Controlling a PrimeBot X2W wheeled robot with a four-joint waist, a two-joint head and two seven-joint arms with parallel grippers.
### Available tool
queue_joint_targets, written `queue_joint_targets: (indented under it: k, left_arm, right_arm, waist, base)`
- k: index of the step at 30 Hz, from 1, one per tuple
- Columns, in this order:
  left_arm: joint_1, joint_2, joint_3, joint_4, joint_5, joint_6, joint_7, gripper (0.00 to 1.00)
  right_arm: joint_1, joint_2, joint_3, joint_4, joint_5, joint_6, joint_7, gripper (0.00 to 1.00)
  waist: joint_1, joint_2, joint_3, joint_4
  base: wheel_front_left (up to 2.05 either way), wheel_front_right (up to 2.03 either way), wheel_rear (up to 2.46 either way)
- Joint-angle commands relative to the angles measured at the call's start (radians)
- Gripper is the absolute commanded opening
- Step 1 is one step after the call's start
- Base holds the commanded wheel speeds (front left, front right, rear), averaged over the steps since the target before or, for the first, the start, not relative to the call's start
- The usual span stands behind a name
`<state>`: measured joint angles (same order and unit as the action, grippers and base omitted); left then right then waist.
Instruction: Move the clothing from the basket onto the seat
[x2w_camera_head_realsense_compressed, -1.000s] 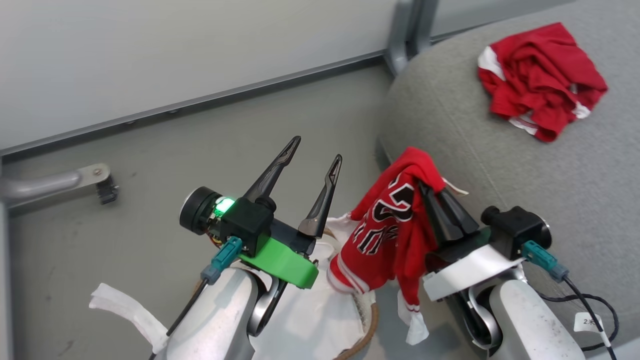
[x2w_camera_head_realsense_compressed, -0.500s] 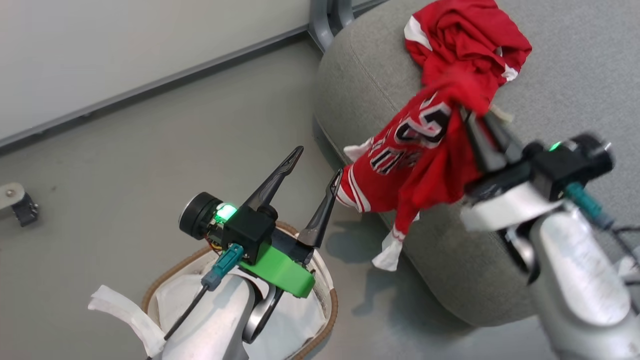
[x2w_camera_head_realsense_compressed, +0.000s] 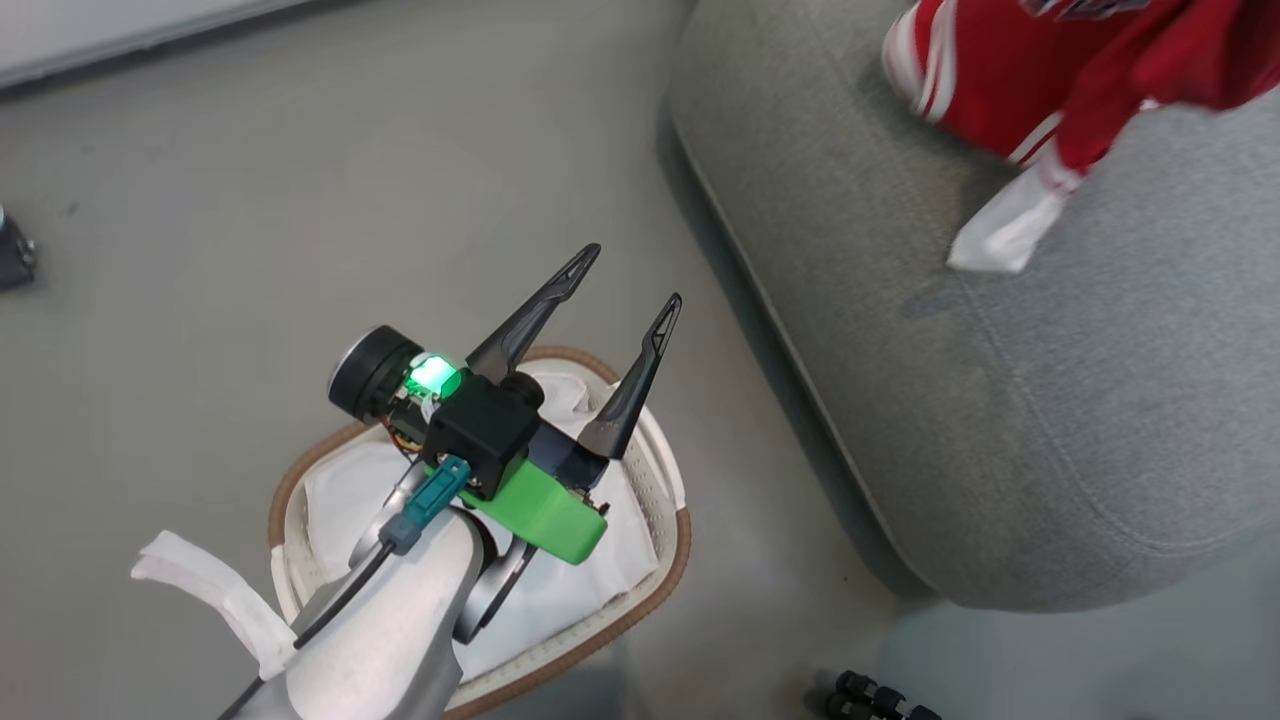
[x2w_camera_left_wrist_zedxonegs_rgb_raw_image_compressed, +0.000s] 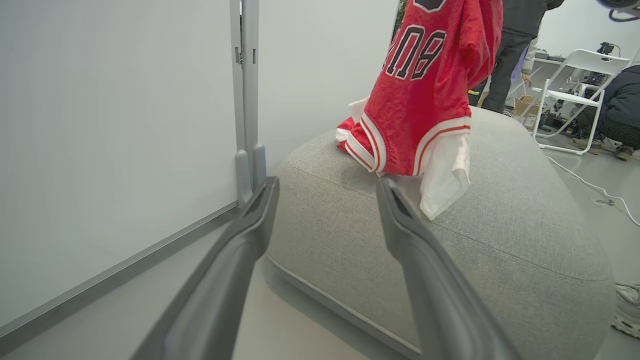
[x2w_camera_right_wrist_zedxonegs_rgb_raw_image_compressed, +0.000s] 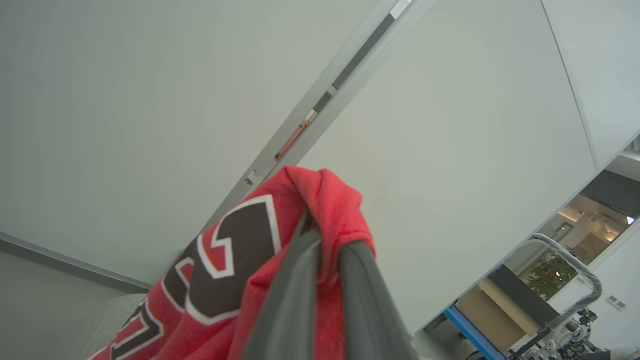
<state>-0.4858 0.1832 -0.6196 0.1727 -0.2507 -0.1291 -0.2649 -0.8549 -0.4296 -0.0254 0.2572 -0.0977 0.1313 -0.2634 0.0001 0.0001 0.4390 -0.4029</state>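
A red jersey with white-striped trim, part of the clothing (x2w_camera_head_realsense_compressed: 1000, 90), hangs over the light-grey seat (x2w_camera_head_realsense_compressed: 1000, 400) at the head view's top right, its white end (x2w_camera_head_realsense_compressed: 1005, 225) dangling just above the cushion. In the right wrist view my right gripper (x2w_camera_right_wrist_zedxonegs_rgb_raw_image_compressed: 327, 240) is shut on a bunched fold of that jersey (x2w_camera_right_wrist_zedxonegs_rgb_raw_image_compressed: 225, 265). The left wrist view shows the jersey (x2w_camera_left_wrist_zedxonegs_rgb_raw_image_compressed: 425, 90) hanging over the seat (x2w_camera_left_wrist_zedxonegs_rgb_raw_image_compressed: 500, 240). My left gripper (x2w_camera_head_realsense_compressed: 632, 275) stands open and holds nothing, above the basket (x2w_camera_head_realsense_compressed: 640, 600).
A white liner (x2w_camera_head_realsense_compressed: 600, 590) lies inside the basket. The basket stands on grey floor left of the seat. A wall panel with a grey post (x2w_camera_left_wrist_zedxonegs_rgb_raw_image_compressed: 245, 100) rises behind. A standing person (x2w_camera_left_wrist_zedxonegs_rgb_raw_image_compressed: 510, 45), a white folding chair (x2w_camera_left_wrist_zedxonegs_rgb_raw_image_compressed: 575, 75) and a floor cable (x2w_camera_left_wrist_zedxonegs_rgb_raw_image_compressed: 595, 190) lie beyond the seat.
The head camera has swung, shifting the whole picture. My right gripper has carried the jersey from beside the basket up and over the seat. The left gripper stays open above the basket.
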Motion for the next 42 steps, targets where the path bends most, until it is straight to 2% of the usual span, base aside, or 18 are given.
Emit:
queue_joint_targets:
  k: [1, 4, 11, 14, 19, 23, 24, 25, 28, 32, 37, 42]
  left_arm:
    - [-0.027, 0.011, -0.003, -0.006, -0.005, -0.003, 0.001, 1.0]
    - [-0.047, 0.022, -0.01, -0.014, -0.006, -0.003, 0.001, 1.0]
    - [-0.079, 0.036, -0.02, -0.027, 0.0, -0.003, 0.001, 1.0]
    - [-0.094, 0.035, -0.036, -0.031, -0.001, -0.003, 0.001, 1.0]
    - [-0.11, 0.024, -0.042, -0.032, -0.008, -0.003, 0.001, 1.0]
    - [-0.116, 0.022, -0.047, -0.024, -0.011, -0.003, 0.001, 1.0]
    - [-0.117, 0.024, -0.045, -0.019, -0.009, -0.003, 0.001, 1.0]
    - [-0.118, 0.025, -0.044, -0.012, -0.008, -0.003, 0.001, 1.0]
    - [-0.118, 0.023, -0.033, 0.001, -0.006, -0.003, 0.001, 1.0]
    - [-0.106, 0.011, -0.013, 0.012, -0.005, -0.003, 0.001, 1.0]
    - [-0.075, -0.002, 0.023, 0.024, -0.002, -0.003, 0.001, 1.0]
    - [-0.045, -0.021, 0.076, 0.039, 0.001, -0.003, 0.001, 1.0]
  right_arm:
    - [-0.036, -0.025, -0.024, 0.021, -0.016, -0.001, -0.002, 0.0]
    - [-0.104, -0.067, -0.102, 0.076, -0.051, -0.001, -0.002, 0.0]
    - [-0.176, -0.097, -0.323, 0.186, -0.162, -0.001, 0.022, 0.0]
    - [-0.175, -0.096, -0.442, 0.238, -0.199, -0.001, 0.02, 0.0]
    - [-0.103, -0.073, -0.571, 0.319, -0.287, -0.001, 0.022, 0.0]
    - [-0.081, -0.057, -0.661, 0.407, -0.3, -0.001, 0.011, 0.0]
    - [-0.078, -0.055, -0.673, 0.43, -0.301, -0.001, 0.007, 0.45]
    - [-0.078, -0.056, -0.685, 0.452, -0.301, -0.001, 0.004, 1.0]
    - [-0.071, -0.053, -0.691, 0.48, -0.289, -0.001, -0.002, 1.0]
    - [-0.013, -0.036, -0.656, 0.422, -0.225, -0.001, -0.002, 1.0]
    - [0.09, -0.016, -0.551, 0.274, -0.097, -0.001, -0.003, 1.0]
    - [0.177, 0.038, -0.435, 0.111, 0.005, -0.001, -0.001, 1.0]
  waist:
    - [-0.0001, -0.0001, 0.102, 0.079]
    - [-0.0001, -0.0001, 0.141, 0.101]
    - [-0.0001, -0.0001, 0.203, 0.14]
    - [-0.0001, -0.0001, 0.222, 0.164]
    - [-0.0001, -0.0001, 0.237, 0.186]
    - [-0.0001, -0.0001, 0.242, 0.195]
    - [-0.0001, -0.0001, 0.241, 0.197]
    - [-0.0001, -0.0001, 0.239, 0.198]
    - [-0.0001, -0.0001, 0.225, 0.201]
    - [-0.0001, -0.0001, 0.189, 0.204]
    - [-0.0001, -0.0001, 0.126, 0.214]
    - [-0.0001, -0.0001, 0.063, 0.231]
  base:
    - [0.0, 0.0, 0.0]
    - [0.0, 0.0, 0.0]
    - [0.0, 0.0, 0.0]
    - [0.0, 0.0, 0.0]
    - [0.0, 0.0, 0.0]
    - [0.0, 0.0, 0.0]
    - [0.0, 0.0, 0.0]
    - [0.0, 0.0, 0.0]
    - [0.0, 0.0, 0.0]
    - [0.0, 0.0, 0.0]
    - [0.0, 0.0, 0.0]
    - [0.0, 0.0, 0.0]
